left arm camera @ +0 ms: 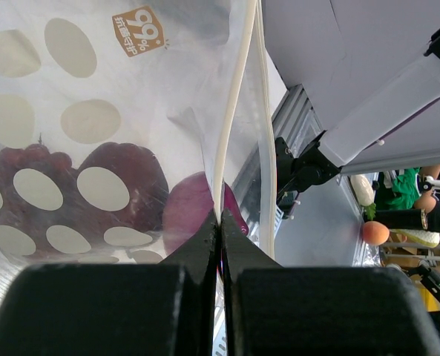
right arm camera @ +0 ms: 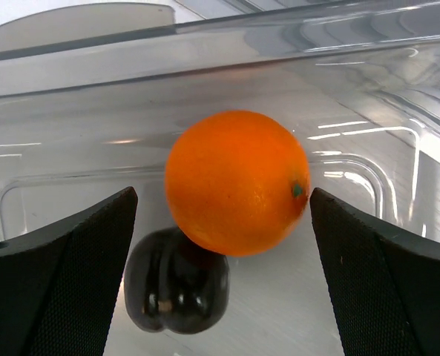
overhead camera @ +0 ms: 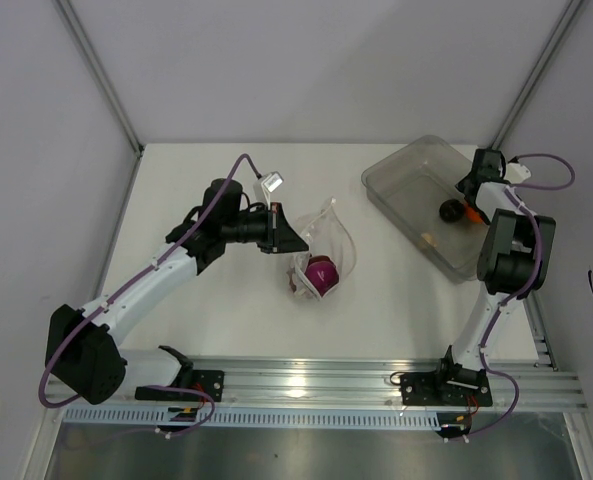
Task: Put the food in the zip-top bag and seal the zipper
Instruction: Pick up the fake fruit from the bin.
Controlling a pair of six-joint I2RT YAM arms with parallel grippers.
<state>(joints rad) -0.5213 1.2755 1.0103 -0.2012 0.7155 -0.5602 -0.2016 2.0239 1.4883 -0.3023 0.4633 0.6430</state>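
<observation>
zip-top bag (overhead camera: 328, 248): we list it near the middle of the table (overhead camera: 226, 320), clear and crinkled, its belly resting on the surface and its mouth edge raised toward the left arm. It lies well apart from the bin. In the left wrist view its wall is printed with pale ovals and a small brown label.

Zipper (left arm camera: 231, 111): a pale strip along the mouth. We see two strips standing apart, so the mouth is unsealed. One strip runs down into the left claw.

Contents of the bag: a purple-red onion-like ball (overhead camera: 323, 275) at the bottom, and a bunch of dark red grapes (left arm camera: 27, 159) behind the printed wall. A darker maroon shape sits between them; we cannot tell what it is.

Left claw (left arm camera: 220, 222): fingers pressed together, pinching the bag at its zipper edge.

Food outside the bag: an orange ball (right arm camera: 237, 182) and a dark plum-like ball (right arm camera: 175, 285), just beside each other inside the bin. Whether they touch we cannot tell.

Bin (overhead camera: 416, 170): rigid, clear, rectangular, at the far right of the table.

Right claw (right arm camera: 221, 194): lowered into the bin, spread wide, one finger on each side of the orange ball. We note a plain gap at one finger; the other is just beside the fruit.
</observation>
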